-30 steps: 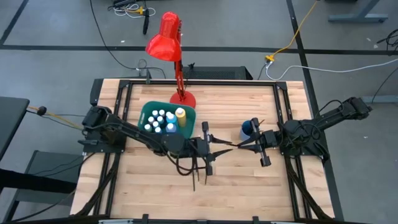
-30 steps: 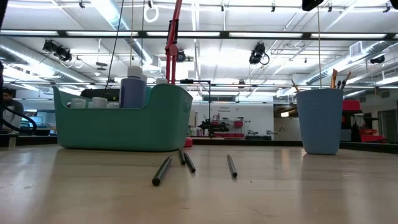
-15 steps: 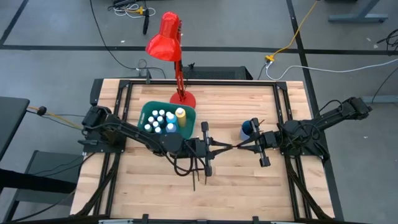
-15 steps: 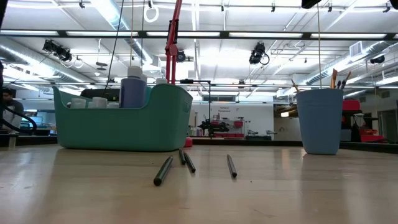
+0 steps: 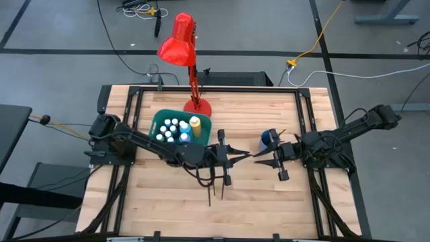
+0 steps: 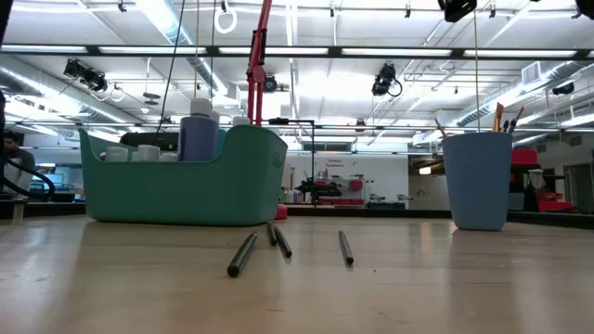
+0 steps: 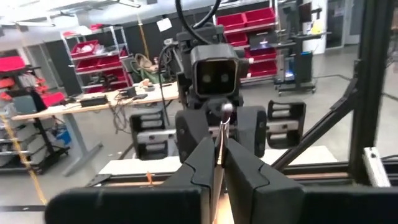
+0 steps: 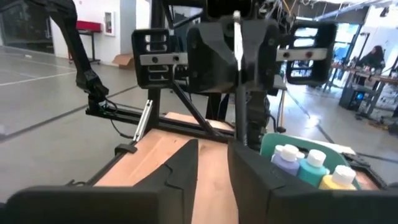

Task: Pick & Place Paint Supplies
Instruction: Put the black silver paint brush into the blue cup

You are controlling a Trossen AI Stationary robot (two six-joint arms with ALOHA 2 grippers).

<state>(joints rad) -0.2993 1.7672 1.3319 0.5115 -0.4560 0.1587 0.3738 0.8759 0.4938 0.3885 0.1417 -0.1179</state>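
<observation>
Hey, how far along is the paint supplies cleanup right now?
Done: the paint bottles sit in the teal bin, and a few brushes stand in the blue cup. In hand: the left end effector is shut on one brush in the air, facing the open right end effector. Left: about four loose brushes lie on the table.

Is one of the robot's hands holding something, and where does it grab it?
The left tool pinches a thin brush near one end; the right tool has let go.
</observation>
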